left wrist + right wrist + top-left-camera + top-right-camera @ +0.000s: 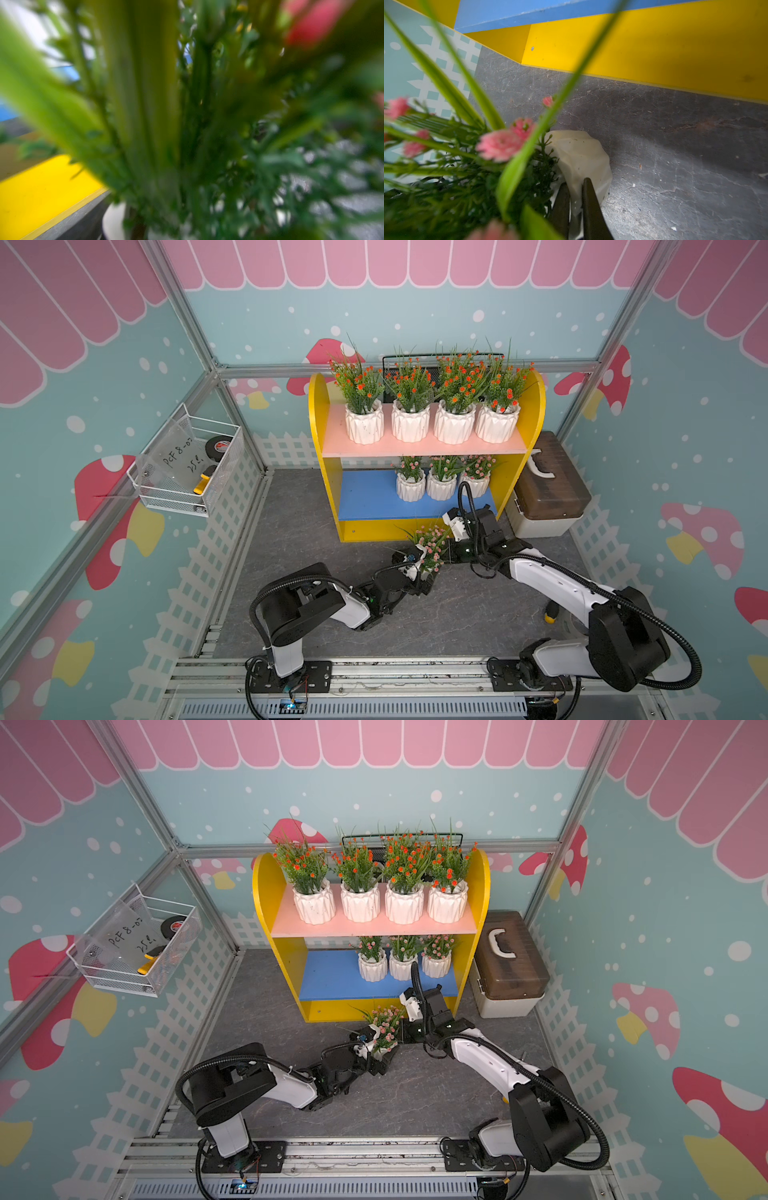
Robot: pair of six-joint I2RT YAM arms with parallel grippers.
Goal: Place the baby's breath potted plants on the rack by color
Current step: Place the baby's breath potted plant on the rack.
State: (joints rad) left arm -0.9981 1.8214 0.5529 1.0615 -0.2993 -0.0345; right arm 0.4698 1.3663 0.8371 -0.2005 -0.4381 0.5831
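Pink blooms and green blades crowd my right wrist view, and only there do I see my right tool (575, 184) plainly. Its two dark fingers (591, 207) stand close together, clamped on the rim of the small white ribbed pot of green sprigs with pale pink flowers (581, 153). My left wrist view is a green blur of sprigs with a sliver of white rim. My left tool (420, 581) sits against that pot in both top views, its fingers wide apart.

The pot is between my two tools, just short of the two-tier rack with yellow rounded side panels (318, 414). Beyond my tools, four white pots with orange-red flowers (409, 425) line the pink upper board (415, 450), and three pots with pale pink flowers (440, 487) stand on the blue lower board (370, 497).

Grey marbled tabletop (311, 572) lies underneath, with teal mushroom-printed walls (41, 448) around.
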